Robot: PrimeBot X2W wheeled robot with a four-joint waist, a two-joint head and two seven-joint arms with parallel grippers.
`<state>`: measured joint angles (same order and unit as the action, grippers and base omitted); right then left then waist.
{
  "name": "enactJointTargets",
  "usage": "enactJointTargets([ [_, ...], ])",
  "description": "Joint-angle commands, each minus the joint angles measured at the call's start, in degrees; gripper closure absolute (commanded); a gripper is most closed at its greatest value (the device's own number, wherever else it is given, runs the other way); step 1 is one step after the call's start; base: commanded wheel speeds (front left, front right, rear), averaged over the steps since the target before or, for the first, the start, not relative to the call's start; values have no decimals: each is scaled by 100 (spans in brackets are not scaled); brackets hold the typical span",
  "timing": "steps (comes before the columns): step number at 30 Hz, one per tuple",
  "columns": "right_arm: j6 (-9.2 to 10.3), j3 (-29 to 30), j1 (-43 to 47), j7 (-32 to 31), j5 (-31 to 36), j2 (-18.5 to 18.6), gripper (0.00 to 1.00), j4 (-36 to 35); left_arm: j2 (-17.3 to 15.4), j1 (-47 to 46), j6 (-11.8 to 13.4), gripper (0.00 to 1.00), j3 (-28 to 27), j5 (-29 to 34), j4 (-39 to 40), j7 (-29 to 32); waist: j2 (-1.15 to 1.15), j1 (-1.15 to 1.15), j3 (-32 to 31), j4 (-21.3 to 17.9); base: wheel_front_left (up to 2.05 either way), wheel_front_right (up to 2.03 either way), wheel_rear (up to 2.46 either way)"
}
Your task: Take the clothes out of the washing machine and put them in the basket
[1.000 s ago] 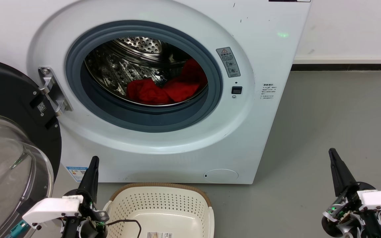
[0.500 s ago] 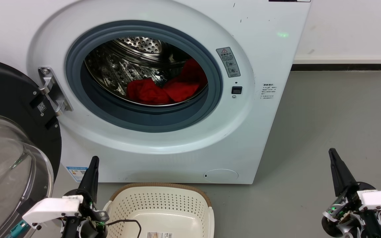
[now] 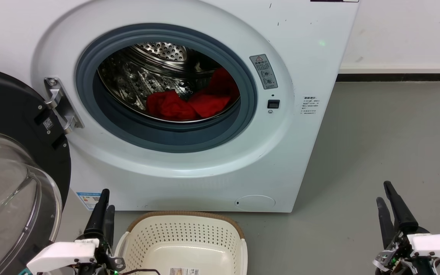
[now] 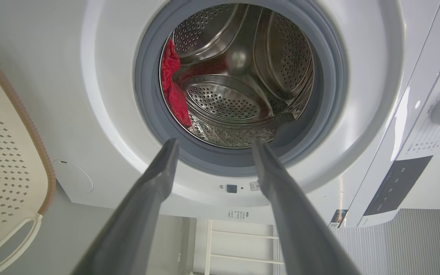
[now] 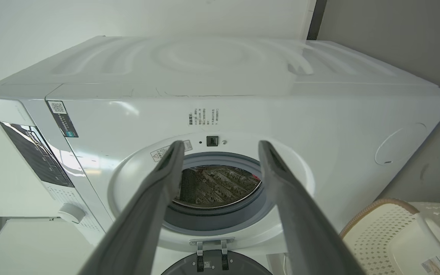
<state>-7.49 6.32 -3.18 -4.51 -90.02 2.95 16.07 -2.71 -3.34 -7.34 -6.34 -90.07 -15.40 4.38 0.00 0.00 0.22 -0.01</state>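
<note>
The washing machine (image 3: 300,57) stands ahead with its porthole open. The red clothes (image 3: 189,104) lie bunched at the bottom of the steel drum (image 3: 136,76); the left wrist view shows them as red fabric (image 4: 172,89) at the drum's left. The cream basket (image 3: 183,216) sits on the floor just before the machine, holding no clothes. My left gripper (image 3: 107,199) hovers open at the basket's left edge, fingers (image 4: 159,179) pointing at the porthole. Off to the right above the grey floor, my right gripper (image 3: 383,193) is open too, with nothing between its fingers (image 5: 281,179).
The black-framed glass door (image 3: 13,126) is swung wide at the left, close beside my left arm. Grey floor (image 3: 388,126) stretches to the right of the machine, up to a white wall with a dark skirting strip (image 3: 393,77). The basket (image 5: 395,225) also borders the right wrist view.
Both grippers have gone from shut to open, their fingers now parted. Each has dropped slightly lower in the head view. Clothes, basket and door have not moved.
</note>
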Motion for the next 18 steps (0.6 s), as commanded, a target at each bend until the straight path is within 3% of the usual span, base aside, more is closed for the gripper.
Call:
enactJointTargets([
  [1, 0, 3, -43, 58, 180, 2, 0, -164, -10, -69, 18, 0, -51, 176, 160, -59, 0, 0, 2, -1, 0, 0, 0],
  [2, 0, 1, -9, 169, 671, 2, 0, -317, -11, -58, 97, 0, -41, 677, 351, -169, 0, 0, 9, -2, 0, 0, 0],
  [18, 0, -210, 170, 540, 2850, 0, 0, -928, -13, 98, 667, 0, 380, 2644, 921, -536, 0, 0, 31, 4, 0, 0, 0],
])
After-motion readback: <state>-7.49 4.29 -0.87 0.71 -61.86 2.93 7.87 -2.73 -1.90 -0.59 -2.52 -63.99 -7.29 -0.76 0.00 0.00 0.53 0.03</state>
